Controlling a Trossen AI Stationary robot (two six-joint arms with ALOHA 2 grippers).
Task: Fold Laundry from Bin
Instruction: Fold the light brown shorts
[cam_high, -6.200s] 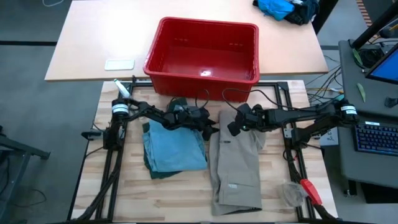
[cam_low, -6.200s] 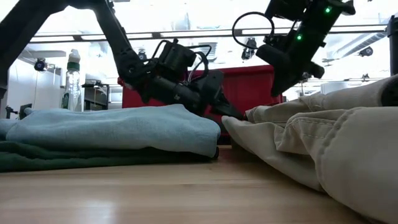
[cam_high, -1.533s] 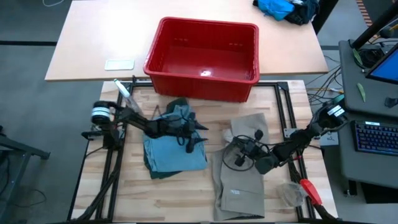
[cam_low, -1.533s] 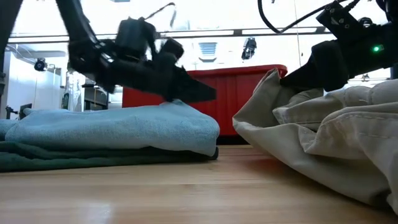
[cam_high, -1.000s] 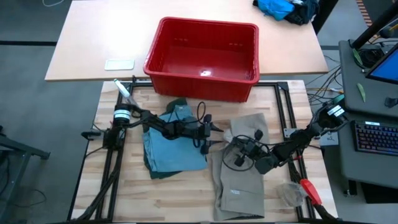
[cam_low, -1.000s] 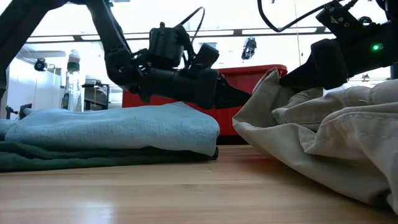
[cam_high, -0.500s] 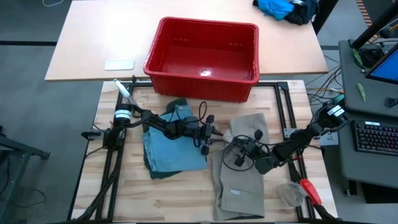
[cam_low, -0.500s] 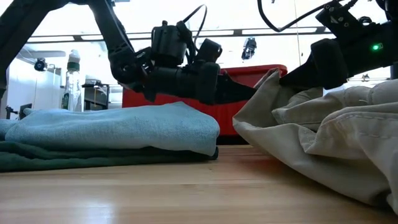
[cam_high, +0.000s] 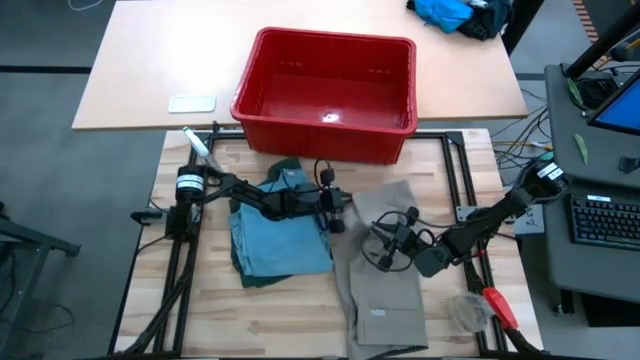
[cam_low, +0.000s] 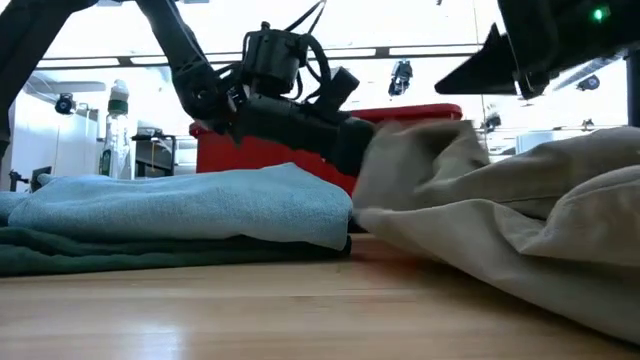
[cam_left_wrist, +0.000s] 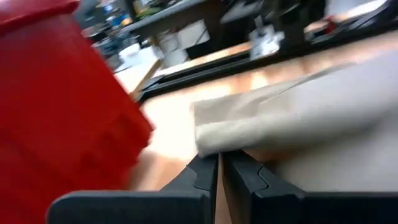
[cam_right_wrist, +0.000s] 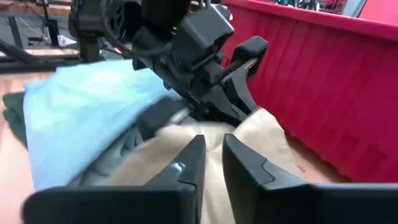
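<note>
Khaki cloth, soft and limp, is the item in work: the khaki trousers (cam_high: 385, 265) lie lengthwise on the right half of the wooden table (cam_high: 290, 310), well clear of the red bin (cam_high: 326, 85), which stands behind on the far table and looks empty. To their left sits a folded stack, light blue denim (cam_high: 280, 235) on top of dark green shorts (cam_high: 245, 270).

The left gripper (cam_high: 338, 212) is at the upper left corner of the khaki piece, fingers pinched shut on a fold of its edge, as its wrist view confirms. The right gripper (cam_high: 385, 252) hovers over the middle of the same garment; its fingers stand slightly parted and I cannot tell whether any cloth remains between them.

Assessment: the fabric is light, floppy and creases readily; it will sag and drag rather than hold shape. Best purchase is at corners, hems or the waistband, taken at two points together, so that the fold lands square and the neighbouring stack is not disturbed.
</note>
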